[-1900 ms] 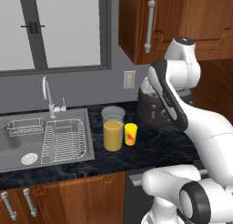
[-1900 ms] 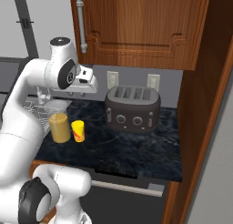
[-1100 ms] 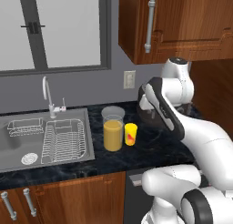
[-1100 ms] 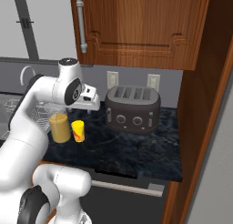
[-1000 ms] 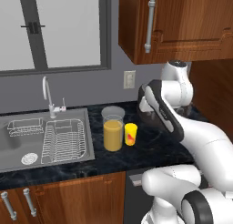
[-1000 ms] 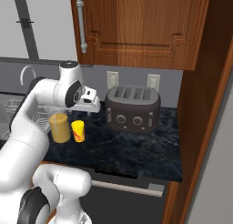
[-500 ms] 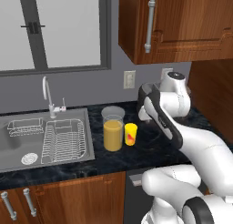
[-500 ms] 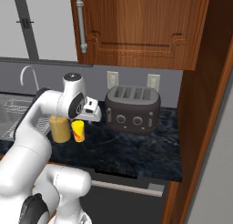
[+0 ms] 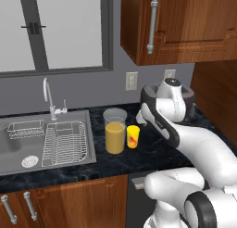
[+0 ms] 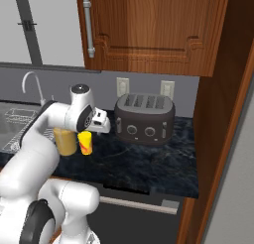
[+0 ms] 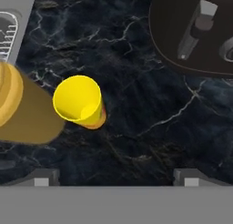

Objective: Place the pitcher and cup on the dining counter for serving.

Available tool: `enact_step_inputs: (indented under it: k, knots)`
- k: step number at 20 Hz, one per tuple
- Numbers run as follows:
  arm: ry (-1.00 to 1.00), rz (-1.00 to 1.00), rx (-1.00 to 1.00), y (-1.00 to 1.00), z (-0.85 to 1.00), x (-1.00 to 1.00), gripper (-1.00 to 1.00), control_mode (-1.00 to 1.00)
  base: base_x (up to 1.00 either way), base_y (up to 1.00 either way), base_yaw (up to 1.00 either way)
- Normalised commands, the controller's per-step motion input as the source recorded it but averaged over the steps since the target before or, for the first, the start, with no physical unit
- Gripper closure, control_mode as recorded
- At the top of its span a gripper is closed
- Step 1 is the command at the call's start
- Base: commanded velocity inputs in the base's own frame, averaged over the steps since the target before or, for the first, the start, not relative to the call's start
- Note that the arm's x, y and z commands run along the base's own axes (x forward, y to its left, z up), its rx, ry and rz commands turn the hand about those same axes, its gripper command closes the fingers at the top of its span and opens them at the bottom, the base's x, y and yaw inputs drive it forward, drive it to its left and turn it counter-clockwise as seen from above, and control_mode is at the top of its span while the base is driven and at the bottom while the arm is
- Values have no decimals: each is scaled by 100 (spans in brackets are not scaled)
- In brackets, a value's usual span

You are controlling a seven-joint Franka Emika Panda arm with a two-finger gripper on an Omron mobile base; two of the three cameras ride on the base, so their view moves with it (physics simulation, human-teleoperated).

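The black marble-veined table [image 9: 152,153] carried everything, running under a wooden wall cabinet [image 10: 149,30] and a window [image 9: 51,30]. At its left end sat the steel sink [image 9: 14,143] with a wire dish rack [image 9: 65,141] and a curved tap [image 9: 48,97]. The white arm [image 9: 185,139] reached over the table from the lower right of the left base view. A dark 4-slot toaster [image 10: 145,119] stood against the back wall, to the right of the arm's hand in the right base view. The pitcher [image 9: 115,133] of orange liquid stood upright near the sink's right edge, and the yellow cup [image 9: 133,136] stood just beside it on the toaster side, apart from it. The end effector [image 11: 116,175] hovered above the table with its 2 fingers [image 11: 41,176] spread wide and holding nothing, the cup lying ahead of them toward the left finger in the hand view
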Motion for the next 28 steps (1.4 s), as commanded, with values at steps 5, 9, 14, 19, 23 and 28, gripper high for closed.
enact_step_inputs:
  k: [5, 9, 14, 19, 23, 28]
  knots:
    - [0, 0, 0, 9, -15, 38, -100, -100, 0, 0, 0]
    - [0, 0, 2, 3, -35, 24, -100, -100, 0, 0, 0]
    - [0, 0, 6, 0, -46, 19, -100, -100, 0, 0, 0]
    - [0, 0, 5, 0, -33, 29, -100, -100, 0, 0, 0]
    - [0, 0, 0, 3, -28, 32, -100, -100, 0, 0, 0]
    - [0, 0, 0, 1, -34, 22, -100, -100, 0, 0, 0]
